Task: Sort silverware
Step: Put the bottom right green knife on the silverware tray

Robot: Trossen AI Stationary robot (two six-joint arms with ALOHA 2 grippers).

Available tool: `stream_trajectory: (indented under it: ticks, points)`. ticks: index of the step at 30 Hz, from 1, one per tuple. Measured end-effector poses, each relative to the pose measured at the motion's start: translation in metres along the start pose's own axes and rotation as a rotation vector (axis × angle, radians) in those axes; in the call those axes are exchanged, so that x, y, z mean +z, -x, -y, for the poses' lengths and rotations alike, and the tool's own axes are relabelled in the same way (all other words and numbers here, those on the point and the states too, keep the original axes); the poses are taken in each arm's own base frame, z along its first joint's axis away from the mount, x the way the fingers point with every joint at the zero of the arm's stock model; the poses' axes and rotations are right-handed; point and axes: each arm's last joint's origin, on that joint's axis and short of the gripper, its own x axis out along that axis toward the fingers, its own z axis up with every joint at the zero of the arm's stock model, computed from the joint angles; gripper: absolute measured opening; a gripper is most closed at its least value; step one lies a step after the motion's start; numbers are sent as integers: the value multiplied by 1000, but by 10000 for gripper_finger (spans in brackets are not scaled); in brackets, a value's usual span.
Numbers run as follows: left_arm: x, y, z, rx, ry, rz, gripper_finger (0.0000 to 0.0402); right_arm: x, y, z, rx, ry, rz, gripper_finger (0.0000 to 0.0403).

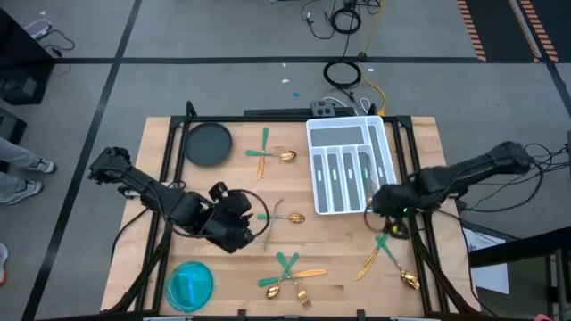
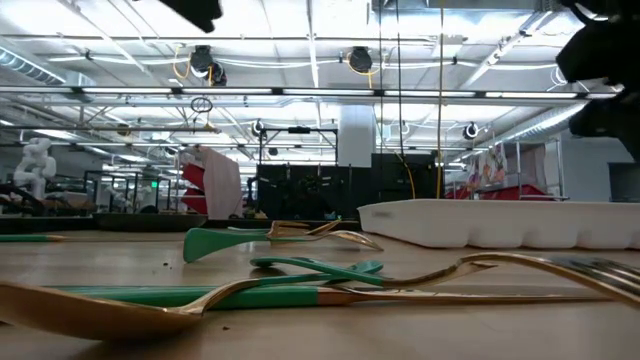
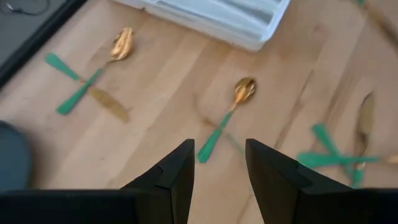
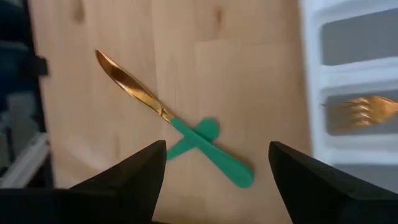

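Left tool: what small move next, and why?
Probably lower the left tool onto the teal handle of the spoon ahead and close. Its fingers stand apart and empty, the handle end lies between them, and the tray awaits sorting.

silverware (image 1: 278, 217): shiny gold heads, slim teal-green handles, plain, no pattern. knife (image 4: 168, 117): gold blade, teal-green handle. compartment tray (image 1: 385, 135), at 1 o'clock on the table: white. table (image 1: 241, 183): pale wood, striped with plank seams. round plate (image 1: 207, 144), at 11 o'clock: dark grey. bowl (image 1: 191, 284), at 7 o'clock: translucent blue. both arms: black. floor (image 1: 178, 36): grey with dark lines.
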Motion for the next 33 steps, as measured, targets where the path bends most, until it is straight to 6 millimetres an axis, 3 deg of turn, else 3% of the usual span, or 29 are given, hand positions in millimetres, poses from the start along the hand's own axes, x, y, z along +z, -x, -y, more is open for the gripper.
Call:
stream_trajectory:
  ticks: [4,9,12,14,19,25,33]
  points:
    - [-9,8,0,33,-60,10,150,8,-27,-12,-50,15,-106,277]
    - [-18,17,6,46,-73,69,150,16,-59,-17,-141,-325,-205,277]
    - [-24,22,7,66,-103,87,150,15,-70,-22,-165,-393,-241,277]
    - [-28,24,8,72,-121,94,150,14,-75,-23,-199,-476,-248,277]
    - [-34,30,10,69,-129,120,150,11,-77,-23,-291,-871,-229,277]
    - [-38,34,12,71,-160,132,150,7,-79,-29,-360,-1222,-88,277]
    - [-40,35,11,78,-205,125,150,-12,-81,-47,-424,-1438,-41,277]
